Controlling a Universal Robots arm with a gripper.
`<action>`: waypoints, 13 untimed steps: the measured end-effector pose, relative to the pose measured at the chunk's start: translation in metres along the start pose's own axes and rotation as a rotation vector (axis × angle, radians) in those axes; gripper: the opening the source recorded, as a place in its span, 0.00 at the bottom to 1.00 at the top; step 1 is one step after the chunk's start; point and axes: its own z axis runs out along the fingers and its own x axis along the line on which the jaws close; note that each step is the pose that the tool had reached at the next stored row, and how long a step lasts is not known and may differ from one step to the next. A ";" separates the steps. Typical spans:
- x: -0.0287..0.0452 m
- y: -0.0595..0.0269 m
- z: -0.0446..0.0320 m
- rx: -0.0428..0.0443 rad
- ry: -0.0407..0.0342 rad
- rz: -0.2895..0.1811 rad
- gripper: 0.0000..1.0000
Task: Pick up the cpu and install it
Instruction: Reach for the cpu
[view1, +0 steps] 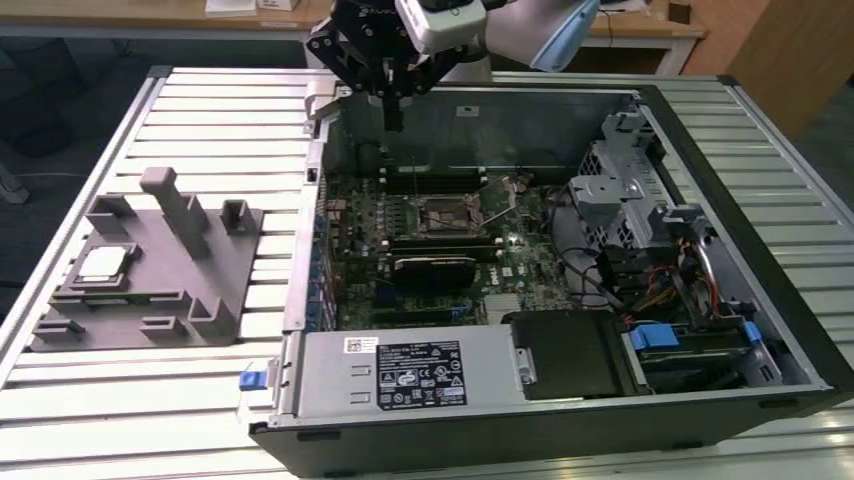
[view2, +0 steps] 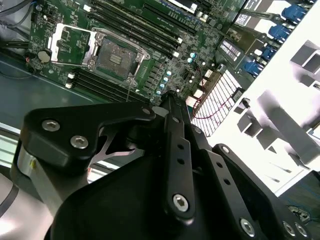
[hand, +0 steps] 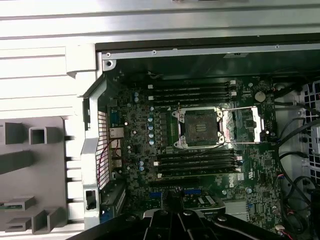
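Lying nearest in the exterior view: slatted metal table (view1: 120, 420), bearing every item below.
- Computer case (view1: 561, 440), on its side on the table, side panel off, interior exposed.
- Grey power supply box (view1: 400, 372), labelled, inside the near end of the case.
- Green motherboard (view1: 514, 265), beyond the box.
- Square socket frame (view1: 445, 212), at the board's middle. Its lid is swung open, and the contact field is bare in the first wrist view.
- Black memory sticks (view1: 430, 243), flanking the socket on two sides.
- Grey plastic tray (view1: 200, 290) with upright posts, flat on the table, just beside the case on the exterior view's left.
- The cpu (view1: 104, 263), a pale silvery square, seated flat in a recess of the tray on the side away from the case, well apart from the gripper.
- Gripper (view1: 391, 126), black, pointing down over the far end of the case above the motherboard. Its fingers are drawn together with nothing between them, touching nothing.
- Wooden desk (view1: 654, 25), farthest, behind the arm.
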 end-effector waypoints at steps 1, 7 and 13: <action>0.0007 0.0000 0.0000 0.0000 0.0000 0.000 0.11; 0.0071 -0.0005 -0.0002 0.0000 0.0000 0.000 0.11; 0.0173 -0.0013 -0.0005 0.0001 0.0000 0.000 0.11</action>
